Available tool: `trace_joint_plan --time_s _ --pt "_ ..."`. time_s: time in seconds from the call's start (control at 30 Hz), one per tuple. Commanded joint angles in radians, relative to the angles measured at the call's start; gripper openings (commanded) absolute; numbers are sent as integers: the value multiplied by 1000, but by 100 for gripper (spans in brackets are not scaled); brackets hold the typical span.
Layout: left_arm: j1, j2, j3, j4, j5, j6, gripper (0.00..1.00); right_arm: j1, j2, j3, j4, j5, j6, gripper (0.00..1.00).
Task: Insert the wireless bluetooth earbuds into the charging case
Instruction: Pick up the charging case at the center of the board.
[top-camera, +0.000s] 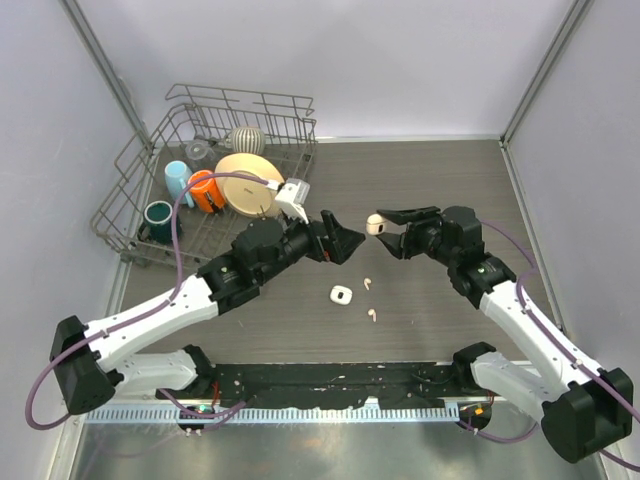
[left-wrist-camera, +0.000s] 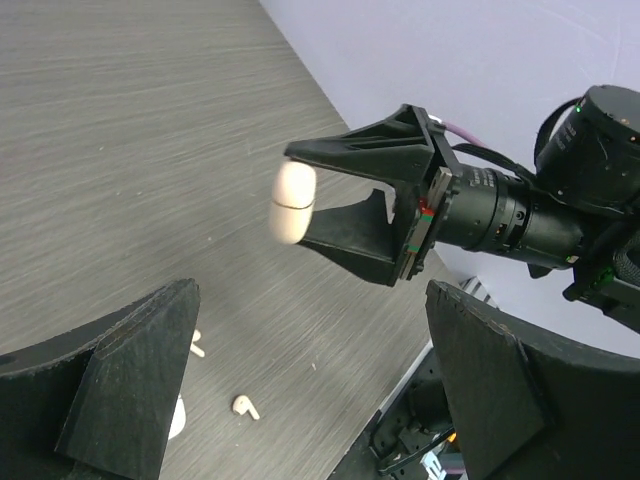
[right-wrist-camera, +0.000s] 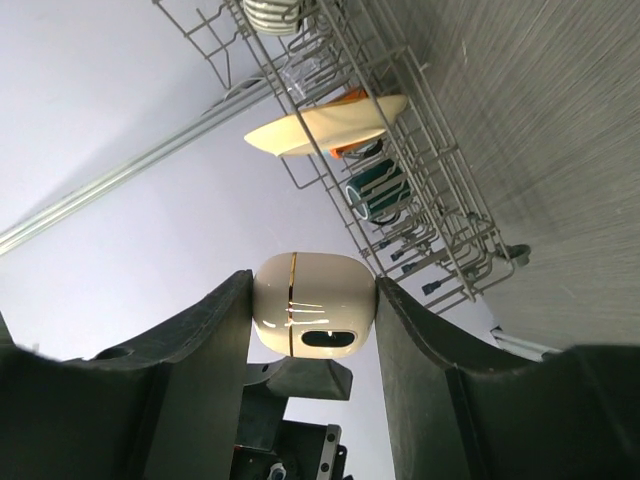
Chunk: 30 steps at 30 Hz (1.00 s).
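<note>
The right gripper (top-camera: 381, 230) holds the charging case (top-camera: 374, 222) in the air, facing the wide-open left gripper (top-camera: 352, 240).
Both arms reach forward and bend inward over the middle of the table (top-camera: 450, 180), fingertips close together. The closed case is pinched end to end, so its long axis runs from finger to finger and its seam lies crosswise. Two earbuds (top-camera: 367, 283) lie loose on the table below it.

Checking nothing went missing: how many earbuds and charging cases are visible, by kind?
Small white comma-shaped plastic earbuds, loose on table: 2
Rounded white plastic charging cases: 2 (one on table, one in right tool)
Total: 4
</note>
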<state>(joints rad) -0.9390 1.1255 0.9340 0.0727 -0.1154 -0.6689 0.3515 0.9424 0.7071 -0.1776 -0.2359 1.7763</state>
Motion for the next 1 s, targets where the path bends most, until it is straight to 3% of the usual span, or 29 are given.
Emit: trace_joint_plan --time_s 0.0,0.3,0.43,0.6,0.77,0.87,0.97 --pt "-20 34 2 144 14 60 100 47 1 52 98 72 74 1" --pt "-34 94 -9 234 45 61 96 136 13 75 122 96 150 1" --pt "-32 123 8 236 48 71 86 155 15 83 127 102 153 1" --pt "-32 149 12 245 52 63 83 164 9 84 130 109 156 1" --pt "-32 157 9 259 42 69 68 170 1 86 127 110 155 1" --pt "-32 161 15 262 28 75 68 176 1 86 127 107 155 1" --pt "-32 168 26 263 20 84 75 178 -1 86 125 104 153 1"
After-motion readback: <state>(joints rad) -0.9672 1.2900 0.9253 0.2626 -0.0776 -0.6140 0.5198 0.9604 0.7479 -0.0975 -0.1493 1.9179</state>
